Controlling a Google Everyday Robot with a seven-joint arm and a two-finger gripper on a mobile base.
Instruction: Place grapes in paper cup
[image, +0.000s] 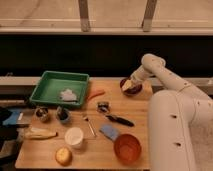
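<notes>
Reaching over the far right corner of the wooden counter (50, 150), my white arm bends down so that my gripper (128, 84) sits at the left rim of a dark purple bowl (139, 90), right over its hollow. Whether my jaws are released or clenched I cannot tell; their pale tip blends into the bowl. The grapes (132, 89) show only as a dark reddish mass inside that bowl, directly beneath my gripper, and I cannot tell whether I am touching them. The paper cup (74, 136), white and upright, stands well apart from them near the front edge, left of centre. To its right lie a small blue pad (109, 131) and then an orange bowl (127, 148), nearer the front. A yellow-orange round fruit (63, 156) rests in front of the cup, and a pale long object (40, 133) lies to its left. Just behind the cup lies a thin metal utensil (90, 126), and further right a black-handled tool (119, 120) lies at a slant, with a small metal piece (103, 106) just behind it. Two small dark metal cups (42, 114) stand side by side on the left. Behind them a green tray (52, 80) holds something white and crumpled (67, 94), and an orange carrot-like piece (96, 93) lies just beside the tray's right wall.
</notes>
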